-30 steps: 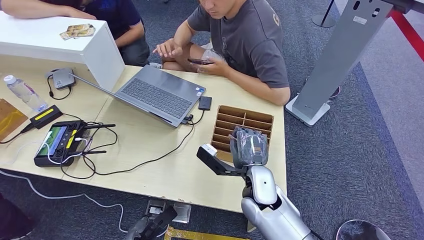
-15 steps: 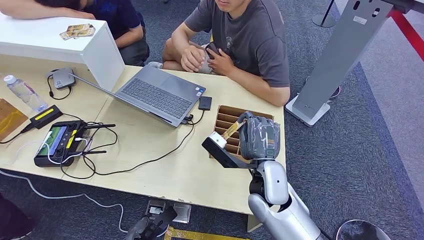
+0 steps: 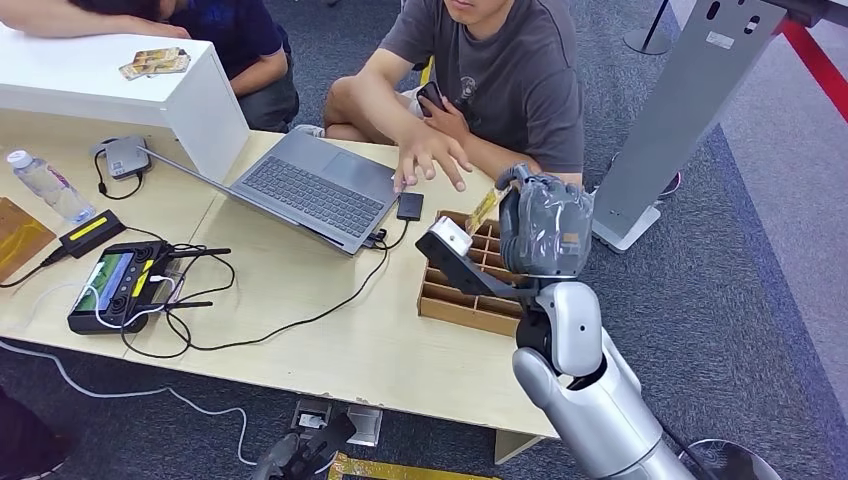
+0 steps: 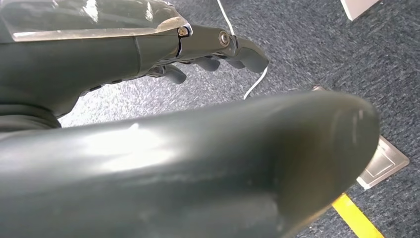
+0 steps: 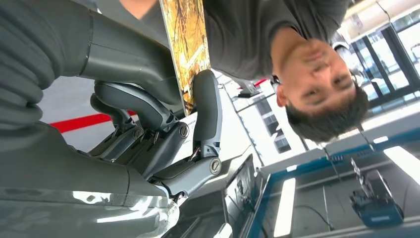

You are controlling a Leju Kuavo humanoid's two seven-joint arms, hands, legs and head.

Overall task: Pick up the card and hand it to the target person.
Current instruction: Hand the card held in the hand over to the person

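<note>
Head view: the right hand (image 3: 543,225) is raised above the far end of the wooden slotted tray (image 3: 452,300), with the card (image 3: 484,210) pinched at its upper side, tilted toward the seated person (image 3: 510,80). The person's open hand (image 3: 430,160) is held out over the tabletop (image 3: 330,350), near the card but not touching it. Handover is judged to be mid-way — card lifted, not yet taken. The tray slots that can be seen look empty; those under the hand are hidden. A laptop (image 3: 315,190), a handheld controller (image 3: 115,285) with tangled cables and a water bottle (image 3: 48,185) lie well apart on the tabletop.

Left wrist view: the left hand (image 4: 198,54) is seen hanging over grey carpet, fingers loosely apart, nothing held.

Right wrist view: the card (image 5: 187,47) is seen at a slant, pinched between the thumb and one dark finger (image 5: 205,111); the other fingers are curled below it.

Risks, as judged: the card is held by a thin edge only, so a slip or twist is possible if it is tugged before release; if it is let go early — before the person's hand closes — it would fall into the tray or onto the tabletop.
</note>
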